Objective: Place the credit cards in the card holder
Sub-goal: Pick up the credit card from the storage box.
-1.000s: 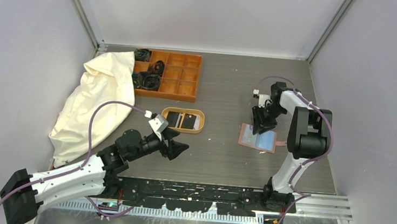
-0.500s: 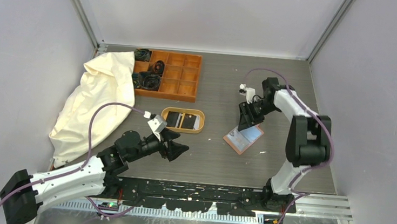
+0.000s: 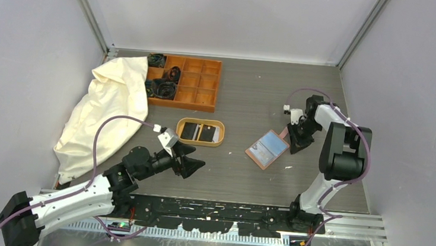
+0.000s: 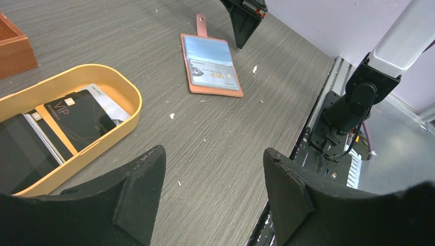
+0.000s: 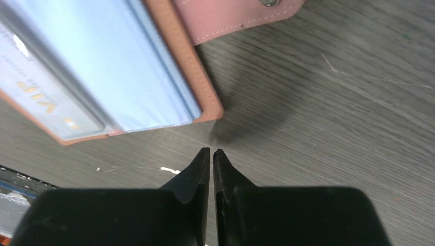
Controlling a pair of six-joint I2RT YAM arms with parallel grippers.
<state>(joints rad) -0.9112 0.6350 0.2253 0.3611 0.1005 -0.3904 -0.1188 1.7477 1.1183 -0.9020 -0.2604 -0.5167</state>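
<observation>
The card holder [image 3: 267, 149] lies open and flat on the table, pale blue lining up, its snap strap [image 5: 236, 15] pointing to the far right. A pale card marked VIP [image 4: 215, 77] sits in it. Black credit cards [image 4: 77, 115] and a white one [image 4: 105, 101] lie in the oval wooden tray [image 3: 201, 132]. My right gripper [image 3: 295, 143] is just right of the holder's corner, shut with nothing between its fingers [image 5: 211, 151]. My left gripper [image 3: 194, 165] hovers open and empty near the tray [image 4: 214, 151].
An orange compartment box [image 3: 184, 82] with dark coiled items stands at the back left. A cream cloth bag [image 3: 104, 113] lies along the left side. The black rail [image 3: 226, 210] runs along the near table edge.
The card holder was slid left and turned on the table. My right gripper then drew back to the holder's right side and shut. My left arm shifted only slightly.
</observation>
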